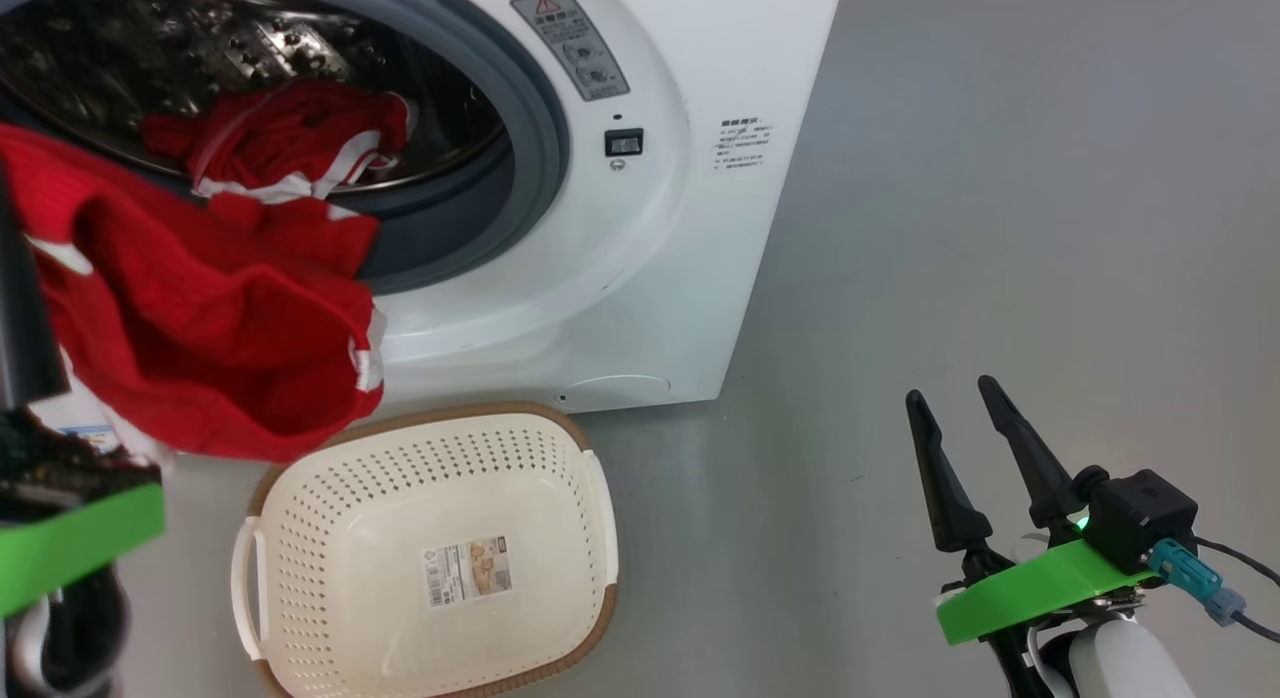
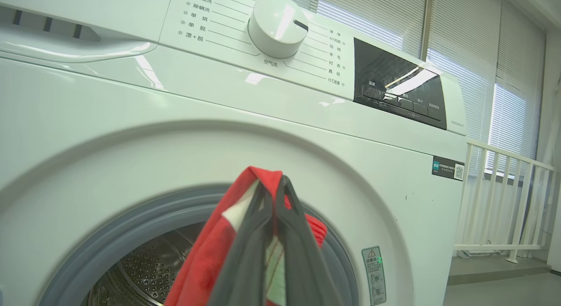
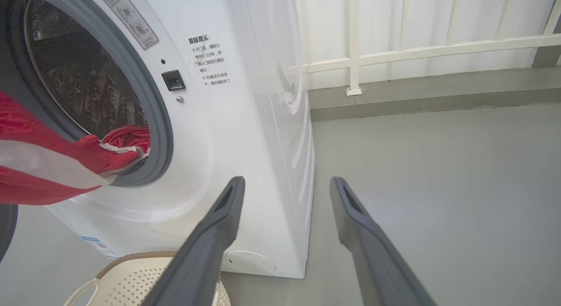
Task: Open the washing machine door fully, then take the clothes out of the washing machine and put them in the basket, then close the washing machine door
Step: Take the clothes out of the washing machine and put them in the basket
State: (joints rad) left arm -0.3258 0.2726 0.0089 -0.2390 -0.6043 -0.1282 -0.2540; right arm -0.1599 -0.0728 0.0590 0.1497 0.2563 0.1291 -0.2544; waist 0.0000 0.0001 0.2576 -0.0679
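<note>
The white washing machine (image 1: 650, 278) (image 2: 131, 100) (image 3: 245, 122) stands with its round opening uncovered. My left gripper (image 2: 274, 183) is shut on a red garment with white stripes (image 1: 200, 328) (image 2: 206, 253) (image 3: 39, 165), which hangs in front of the opening, above and left of the basket (image 1: 480, 411) (image 3: 131, 256). More red clothes (image 1: 290, 138) (image 3: 127, 137) lie at the drum's front lip. My right gripper (image 1: 951, 388) (image 3: 287, 179) is open over the floor, right of the machine. A dark curved sliver (image 3: 6, 227) may be the washing machine door's rim.
The cream basket sits on the grey floor right below the machine's front. Open floor (image 1: 1000, 228) spreads to the right of the machine. A white railing (image 3: 350, 56) and window blinds (image 2: 460, 56) close off the far side. A dial (image 2: 277, 25) tops the control panel.
</note>
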